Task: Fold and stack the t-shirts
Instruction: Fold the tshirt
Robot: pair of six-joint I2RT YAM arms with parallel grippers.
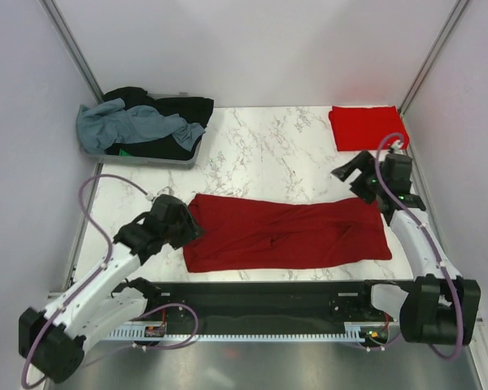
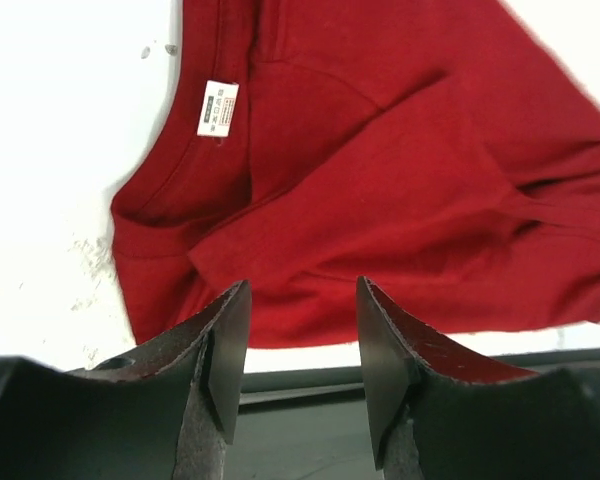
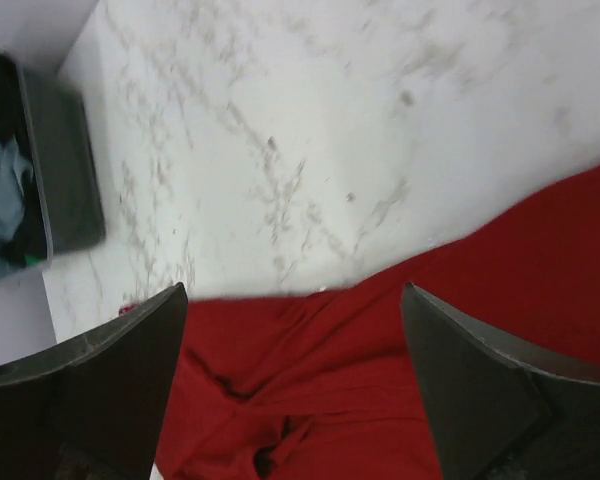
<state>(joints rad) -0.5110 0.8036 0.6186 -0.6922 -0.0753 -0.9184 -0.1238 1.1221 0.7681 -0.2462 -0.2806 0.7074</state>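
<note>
The maroon tee (image 1: 286,233) lies across the lower middle of the top view as a long, rumpled band, sleeves tucked in and both long edges roughly straight. By the look of it, the lengthwise folding is done and the crosswise fold is the step in hand. The next move calls for pinching one short end at its corners, carrying it over to meet the other end, then lifting the packet onto the red tee (image 1: 368,127), which sits folded square at the upper right. The left pincer (image 1: 183,221) is at the band's left end, its jaws moderately apart with nothing between them. In its wrist view the tips overlap the cloth's near edge, with the collar and its white label (image 2: 217,108) higher up on the left; whether they touch the cloth I cannot tell. The right pincer (image 1: 354,175) hangs just past the band's upper right corner, jaws wide and empty, with cloth filling the lower part of its wrist view. Spare tees (image 1: 138,122) are heaped in the tray (image 1: 146,161) at the upper left of the table (image 1: 260,154).
</note>
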